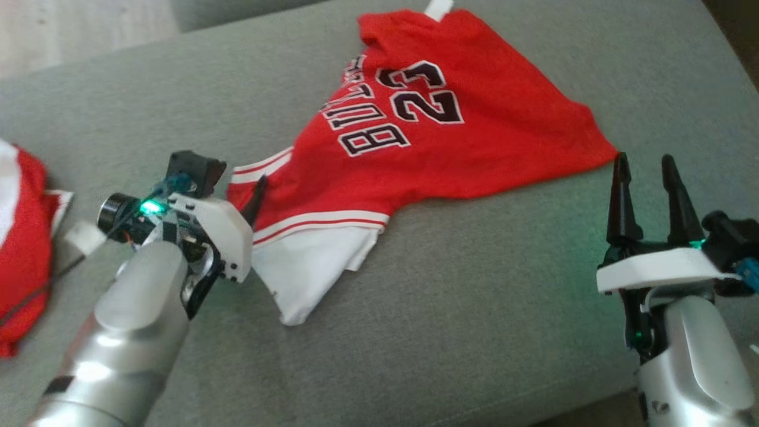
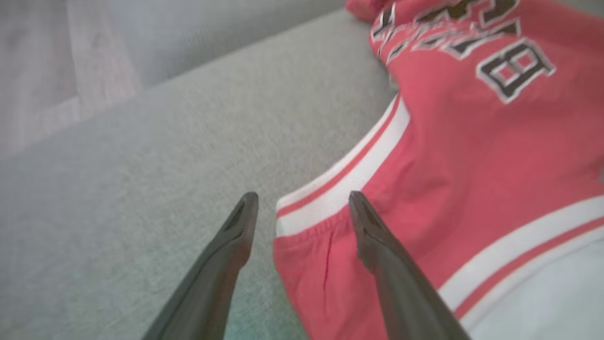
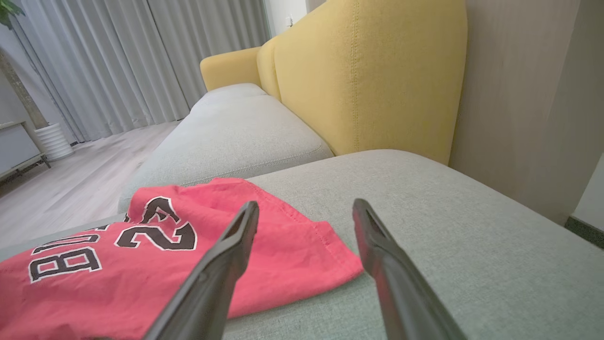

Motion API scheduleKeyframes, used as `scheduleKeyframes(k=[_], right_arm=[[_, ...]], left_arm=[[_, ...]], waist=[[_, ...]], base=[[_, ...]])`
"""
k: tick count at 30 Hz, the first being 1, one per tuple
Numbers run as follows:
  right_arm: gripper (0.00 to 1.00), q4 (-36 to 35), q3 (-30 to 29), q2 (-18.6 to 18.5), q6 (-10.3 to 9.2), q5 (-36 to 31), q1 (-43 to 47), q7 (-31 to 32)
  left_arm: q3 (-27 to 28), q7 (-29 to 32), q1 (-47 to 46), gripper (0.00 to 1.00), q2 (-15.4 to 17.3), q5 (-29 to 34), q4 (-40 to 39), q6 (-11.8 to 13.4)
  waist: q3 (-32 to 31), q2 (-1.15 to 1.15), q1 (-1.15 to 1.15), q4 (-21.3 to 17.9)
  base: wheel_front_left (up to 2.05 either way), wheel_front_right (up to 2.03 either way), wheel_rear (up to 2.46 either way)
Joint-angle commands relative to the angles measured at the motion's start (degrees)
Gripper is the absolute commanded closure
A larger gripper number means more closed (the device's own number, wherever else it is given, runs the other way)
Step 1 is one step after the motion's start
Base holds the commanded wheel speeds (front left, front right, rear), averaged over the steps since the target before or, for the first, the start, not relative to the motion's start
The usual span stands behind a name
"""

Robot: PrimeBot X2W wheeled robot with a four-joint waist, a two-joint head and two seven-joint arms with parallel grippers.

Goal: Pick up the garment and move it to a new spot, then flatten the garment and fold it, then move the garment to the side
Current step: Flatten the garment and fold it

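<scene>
- A grey sofa seat (image 1: 486, 308) serves as the work surface. Its yellow backrest (image 3: 368, 71) rises beyond it in the right wrist view.
- The garment (image 1: 415, 136), a red jersey with black-and-white lettering and the number 23, lies print-up across the middle of the seat. It is spread out but not flat: the far end is bunched, and a white-lined section is turned out at the near end.
- A second heap of red cloth (image 1: 21, 249) sits at the seat's left edge, well apart from the jersey. Whether it belongs to the task cannot be told.
- The left gripper (image 1: 249, 201) hangs low at the jersey's near-left side with its fingers spread wide and holding nothing. Seen from its wrist, the left gripper (image 2: 302, 198) straddles the striped trim (image 2: 349, 174), with one finger over cloth and the other over bare cushion.
- The right gripper (image 1: 644, 159) stands with its fingers apart and empty, just beside the jersey's right-hand corner (image 1: 599, 155) — near it, seemingly not touching.
- Judged from how things lie, the jersey is set down on its spot and flattening is the step in hand — the fold and the move to the side are not yet done.
</scene>
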Motion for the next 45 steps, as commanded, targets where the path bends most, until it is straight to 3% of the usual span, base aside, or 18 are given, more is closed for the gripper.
scheduleKeyframes(k=[1,9,10,11,14,19,33,34,35,45], right_arm=[[0.00,-2.45,1.63,-0.27,-0.04,0.61,-2.03,-0.62],[0.00,-4.06,2.28,-0.27,-0.04,1.35,-2.01,-0.62],[0.00,-4.21,2.34,-0.27,-0.04,1.38,-2.03,-0.62],[0.00,-4.36,2.38,-0.27,-0.04,1.41,-2.06,-0.62],[0.00,-4.73,2.38,-0.27,-0.04,1.51,-2.25,-0.62],[0.00,-5.23,2.96,-0.27,-0.04,1.85,-3.19,-0.62],[0.00,-6.28,4.92,-0.27,-0.04,1.83,-4.80,-0.62],[0.00,-6.26,4.95,-0.27,-0.04,1.82,-4.82,-0.62],[0.00,-6.23,4.87,-0.27,-0.04,1.76,-4.81,-0.62],[0.00,-4.89,2.56,-0.27,-0.04,0.43,-3.43,-0.62]], left_arm=[[-0.66,2.82,-3.19,0.00,2.72,-2.59,0.35,0.11],[-8.74,11.04,-7.30,0.00,7.05,-12.37,4.08,0.10],[-9.38,11.63,-7.45,0.64,7.34,-13.98,3.87,0.10],[-10.34,12.03,-7.68,1.00,7.82,-15.17,3.47,0.10],[-12.77,11.99,-8.95,1.00,9.62,-17.55,2.45,0.10],[-14.11,5.55,-13.80,1.00,11.97,-16.82,4.46,0.09],[-16.25,-6.45,-24.90,1.00,11.99,-12.11,13.32,0.09],[-16.54,-7.45,-25.31,0.54,11.75,-11.67,14.21,0.12],[-16.54,-8.42,-25.55,0.00,11.34,-11.61,15.10,0.19],[-15.03,-19.12,-22.17,0.00,7.01,-13.89,19.20,0.40]], waist=[[1.75,0.00,-0.01,-2.10],[2.34,0.00,-0.01,-3.88],[2.36,0.00,-0.01,-3.99],[2.41,0.00,-0.01,-4.08],[2.85,0.00,-0.01,-4.22],[4.01,0.00,-0.01,-4.45],[6.37,0.00,-0.01,-4.86],[6.39,0.00,-0.01,-4.75],[6.34,0.00,-0.01,-4.55],[2.72,0.00,-0.01,0.15]], base=[[0.00,0.00,0.00],[0.00,0.00,0.00],[0.00,0.00,0.00],[0.00,0.00,0.00],[0.00,0.00,0.00],[0.00,0.00,0.00],[0.00,0.00,0.00],[0.00,0.00,0.00],[0.00,0.00,0.00],[0.00,0.00,0.00]])
